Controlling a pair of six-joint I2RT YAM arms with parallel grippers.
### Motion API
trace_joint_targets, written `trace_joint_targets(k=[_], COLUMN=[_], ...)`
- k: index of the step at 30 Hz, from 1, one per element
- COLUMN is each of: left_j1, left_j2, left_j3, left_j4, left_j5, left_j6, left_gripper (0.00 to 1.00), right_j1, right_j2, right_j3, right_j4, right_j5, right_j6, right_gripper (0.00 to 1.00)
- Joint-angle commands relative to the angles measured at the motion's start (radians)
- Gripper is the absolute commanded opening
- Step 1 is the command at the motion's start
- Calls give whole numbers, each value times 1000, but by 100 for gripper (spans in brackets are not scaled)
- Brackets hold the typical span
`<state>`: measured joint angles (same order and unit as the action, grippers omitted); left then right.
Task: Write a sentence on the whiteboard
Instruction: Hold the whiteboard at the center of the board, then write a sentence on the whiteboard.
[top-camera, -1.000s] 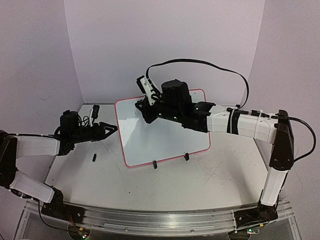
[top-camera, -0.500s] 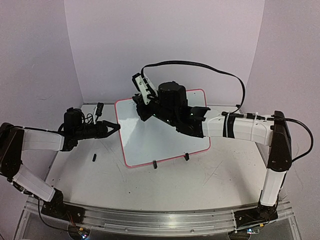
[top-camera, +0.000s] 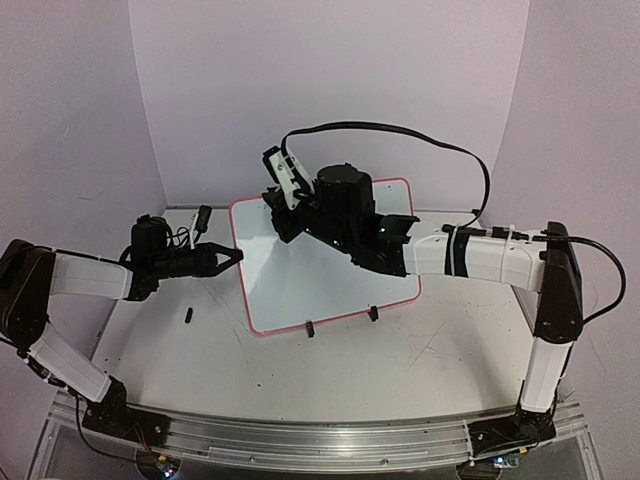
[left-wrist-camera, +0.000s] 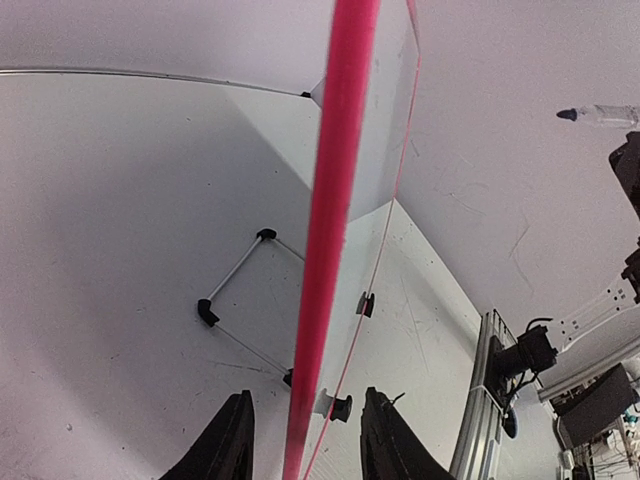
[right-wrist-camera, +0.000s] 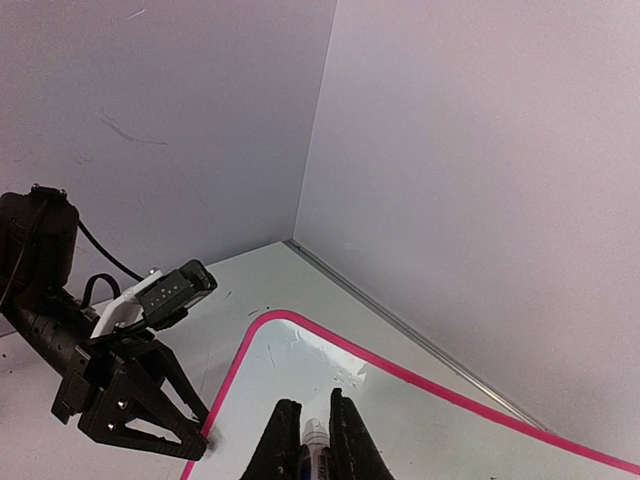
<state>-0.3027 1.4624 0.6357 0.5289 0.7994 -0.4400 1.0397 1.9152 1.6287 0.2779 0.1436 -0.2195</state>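
At the near edge: a long metal rail (top-camera: 300, 440), dull silver and grooved, carries both arm bases.
Surface: (top-camera: 330, 380) flat matte white, scuffed with faint dark scratches.
Loose piece: a small black stick-shaped thing (top-camera: 188, 316) lies on the surface, left of the board and apart from it.
Left pincer: (top-camera: 234, 256) black, with tapering pointed fingers (left-wrist-camera: 232, 440). They are spread and straddle the left edge of the whiteboard, one on either side of the frame. A gap shows between each finger and the frame, so nothing is pinched.
Whiteboard: (top-camera: 320, 270) a glossy white rectangle in the middle of the surface, toward the far side. It stands on its long lower edge, leaning back and skewed so that its left end sits nearer. A few small, faint dark marks show on its face, near the upper left corner.
Frame: (left-wrist-camera: 335, 200) a thin red-pink band, smooth, with rounded corners.
Feet: two small black clips (top-camera: 310, 328) grip the lower edge and rest on the surface.
Prop: behind the board, a thin bent wire (left-wrist-camera: 238, 275) with black ends lies on the surface.
Right pincer: (right-wrist-camera: 315, 420) black fingers pressed together on a marker, above the upper left part of the board.
Marker: (left-wrist-camera: 605, 115) a pale, translucent barrel with a dark rounded tip. Whether the tip touches the board cannot be told.
Cable: a black cord (top-camera: 400, 127) arcs high over the right arm.
Farthest back: plain matte lilac walls (top-camera: 330, 90) meet in a corner.
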Motion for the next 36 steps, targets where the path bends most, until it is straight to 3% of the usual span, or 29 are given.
trace_joint_targets(k=[1,15,27,36], left_j1=[0,1,22,22], left_j2=[23,114,122,123], left_j3=[57,125,116,105], left_j4=[58,65,66,66], left_j5=[73,181,155,143], left_j6=[44,71,79,106], left_gripper=[37,31,8,0], right_j1=[9,8,10,17], right_j2=[-9,-16,29,89], right_j3=[-18,-27,15,62], right_j4=[40,40,50,69], right_j5=[-13,-31,-22,-5], right_j6=[2,7,-25,-49], right_gripper=[0,0,0,0])
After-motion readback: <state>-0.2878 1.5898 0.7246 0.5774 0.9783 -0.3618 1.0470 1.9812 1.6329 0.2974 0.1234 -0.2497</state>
